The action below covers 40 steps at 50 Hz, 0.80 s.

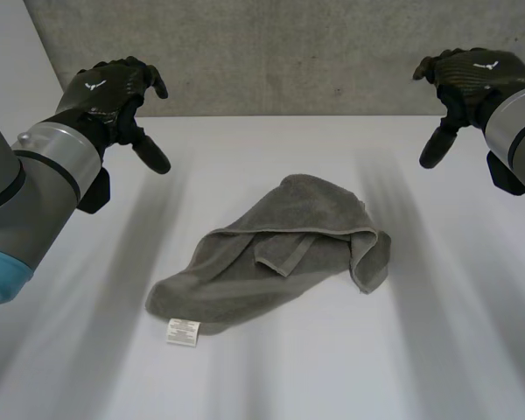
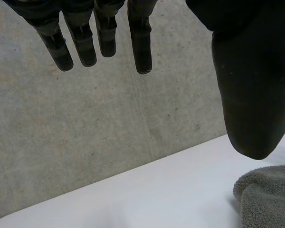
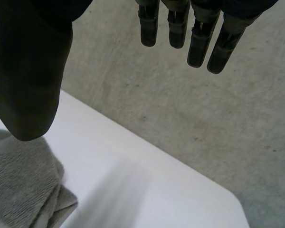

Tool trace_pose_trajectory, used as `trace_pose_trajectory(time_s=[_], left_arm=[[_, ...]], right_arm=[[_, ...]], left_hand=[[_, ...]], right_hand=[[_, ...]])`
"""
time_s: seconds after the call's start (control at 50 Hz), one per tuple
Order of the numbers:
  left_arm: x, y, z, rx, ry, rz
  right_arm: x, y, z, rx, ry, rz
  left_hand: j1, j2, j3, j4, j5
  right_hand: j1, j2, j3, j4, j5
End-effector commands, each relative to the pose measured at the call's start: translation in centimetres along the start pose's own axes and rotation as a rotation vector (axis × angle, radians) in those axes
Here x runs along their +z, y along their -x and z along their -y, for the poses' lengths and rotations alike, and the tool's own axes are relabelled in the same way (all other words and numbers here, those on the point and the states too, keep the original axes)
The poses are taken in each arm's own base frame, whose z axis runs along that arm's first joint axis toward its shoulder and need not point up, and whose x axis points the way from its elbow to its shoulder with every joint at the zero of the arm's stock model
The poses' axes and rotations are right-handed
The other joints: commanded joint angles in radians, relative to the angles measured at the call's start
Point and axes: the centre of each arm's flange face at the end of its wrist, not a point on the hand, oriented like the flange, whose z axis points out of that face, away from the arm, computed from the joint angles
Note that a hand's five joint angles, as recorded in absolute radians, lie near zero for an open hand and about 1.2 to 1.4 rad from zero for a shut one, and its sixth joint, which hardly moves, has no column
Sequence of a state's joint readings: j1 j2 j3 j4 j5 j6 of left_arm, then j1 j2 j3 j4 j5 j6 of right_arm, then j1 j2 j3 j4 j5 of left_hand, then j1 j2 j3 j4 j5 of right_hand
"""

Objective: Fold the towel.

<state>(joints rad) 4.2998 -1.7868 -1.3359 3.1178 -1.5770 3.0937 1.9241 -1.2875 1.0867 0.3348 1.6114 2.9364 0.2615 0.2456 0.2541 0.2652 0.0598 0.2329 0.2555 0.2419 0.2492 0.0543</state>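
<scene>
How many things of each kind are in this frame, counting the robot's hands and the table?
Towel: 1, the grey towel, lying crumpled
Hands: 2, the left hand and the right hand, both open and off the towel
Table: 1, the white table
Total: 4

Left hand and right hand raised apart, fingers relaxed

Flat white table, plain matte top, far edge meeting a rough, speckled grey concrete wall
</scene>
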Motion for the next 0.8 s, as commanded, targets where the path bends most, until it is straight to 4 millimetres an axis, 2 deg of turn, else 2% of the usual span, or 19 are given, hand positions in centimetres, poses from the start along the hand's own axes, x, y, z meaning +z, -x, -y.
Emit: trace_pose_trajectory(time_s=[0.02, 0.4, 0.56, 0.6, 0.62, 0.64, 0.66, 0.68, 0.7, 0.72, 0.76, 0.78, 0.8], left_arm=[[0.0, 0.0, 0.0, -0.004, 0.0, 0.0], [0.0, -0.1, 0.0, -0.003, 0.0, -0.003], [-0.2, -0.1, -1.1, -0.003, 0.045, -0.009], [-0.7, 0.0, -2.9, -0.002, 0.129, -0.006], [-0.7, 0.0, -2.9, -0.002, 0.129, -0.006], [-1.1, 0.0, -4.1, -0.001, 0.176, -0.008], [-1.1, 0.0, -4.1, -0.001, 0.177, -0.008], [-1.3, 0.1, -5.2, 0.002, 0.218, -0.004], [-1.4, 0.4, -6.3, 0.001, 0.256, 0.004], [-1.4, 0.4, -6.3, 0.001, 0.256, 0.004], [-1.8, 0.9, -8.4, -0.002, 0.329, 0.018], [-1.8, 0.9, -8.4, -0.002, 0.329, 0.018], [-2.2, 0.9, -9.4, -0.002, 0.365, 0.019]], right_arm=[[0.3, 0.0, -0.5, -0.001, 0.021, 0.016], [0.4, -0.1, -0.5, -0.001, 0.021, 0.008], [0.4, 0.1, -0.9, 0.003, 0.025, 0.018], [0.3, 0.4, -1.8, 0.015, 0.052, 0.043], [0.3, 0.4, -1.8, 0.015, 0.052, 0.044], [0.3, 0.7, -2.6, 0.02, 0.072, 0.061], [0.3, 1.1, -3.5, 0.031, 0.089, 0.077], [0.3, 1.1, -3.5, 0.031, 0.089, 0.077], [0.3, 1.3, -4.5, 0.057, 0.104, 0.083], [0.3, 1.3, -4.5, 0.057, 0.105, 0.083], [0.4, 1.8, -6.9, 0.131, 0.125, 0.086], [0.4, 1.8, -6.9, 0.131, 0.125, 0.086], [0.4, 2.0, -8.0, 0.157, 0.133, 0.082]], left_hand=[[-0.074, -0.059, -0.067, -0.078, -0.047], [-0.069, -0.053, -0.061, -0.072, -0.041], [-0.063, -0.047, -0.055, -0.066, -0.036], [-0.057, -0.041, -0.049, -0.061, -0.03], [-0.057, -0.041, -0.049, -0.06, -0.03], [-0.054, -0.038, -0.046, -0.058, -0.027], [-0.054, -0.038, -0.046, -0.058, -0.027], [-0.051, -0.035, -0.044, -0.055, -0.024], [-0.048, -0.032, -0.041, -0.052, -0.021], [-0.048, -0.032, -0.041, -0.052, -0.021], [-0.045, -0.029, -0.038, -0.049, -0.018], [-0.045, -0.029, -0.038, -0.049, -0.018], [-0.045, -0.029, -0.038, -0.049, -0.018]], right_hand=[[-0.058, -0.081, -0.067, -0.075, -0.054], [-0.058, -0.081, -0.067, -0.075, -0.054], [-0.058, -0.081, -0.067, -0.075, -0.054], [-0.058, -0.081, -0.067, -0.075, -0.054], [-0.058, -0.081, -0.067, -0.075, -0.054], [-0.058, -0.081, -0.067, -0.075, -0.054], [-0.058, -0.081, -0.067, -0.075, -0.054], [-0.058, -0.081, -0.067, -0.075, -0.054], [-0.058, -0.081, -0.067, -0.075, -0.054], [-0.058, -0.081, -0.067, -0.075, -0.054], [-0.058, -0.081, -0.067, -0.075, -0.054], [-0.058, -0.081, -0.067, -0.075, -0.054], [-0.058, -0.081, -0.067, -0.075, -0.054]])
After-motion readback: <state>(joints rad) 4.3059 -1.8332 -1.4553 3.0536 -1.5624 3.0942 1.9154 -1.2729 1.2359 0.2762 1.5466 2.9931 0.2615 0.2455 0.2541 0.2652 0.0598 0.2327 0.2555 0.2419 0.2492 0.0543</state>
